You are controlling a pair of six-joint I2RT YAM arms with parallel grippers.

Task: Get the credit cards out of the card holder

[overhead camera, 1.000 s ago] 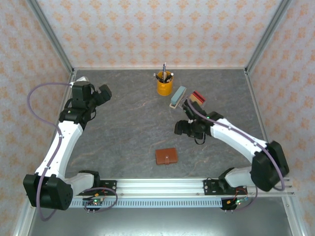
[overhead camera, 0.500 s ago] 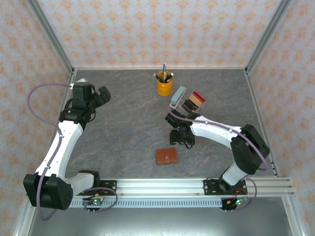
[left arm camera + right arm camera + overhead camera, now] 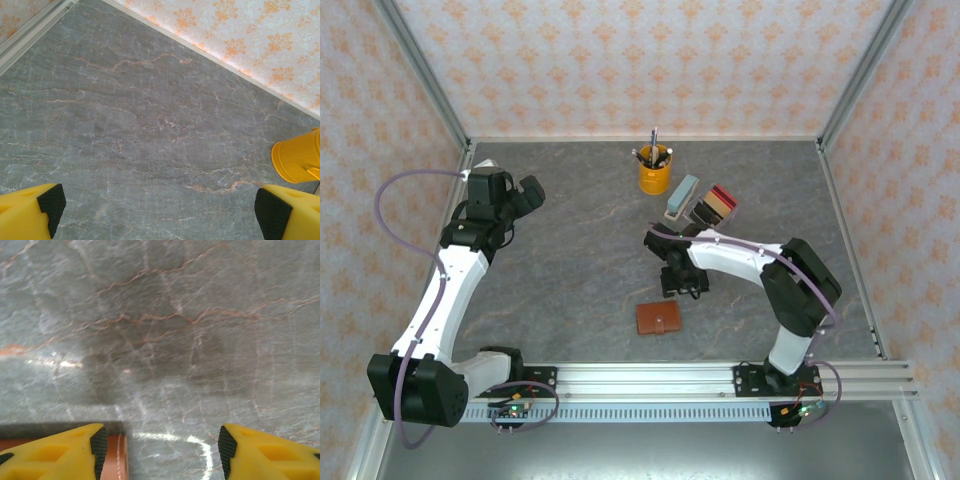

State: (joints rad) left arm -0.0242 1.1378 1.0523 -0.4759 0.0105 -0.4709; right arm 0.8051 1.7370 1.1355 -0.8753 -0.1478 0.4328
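Just beyond the snap-tabbed, reddish-brown leather card holder, the right gripper hovers open-jawed over the veined grey stone-look tabletop; the left gripper gapes wide.

Grey table: card holder, yellow cup

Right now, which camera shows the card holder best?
Top external: the whole card holder lies closed and flat on the table. The right wrist view catches just a reddish-brown strip at its bottom edge.
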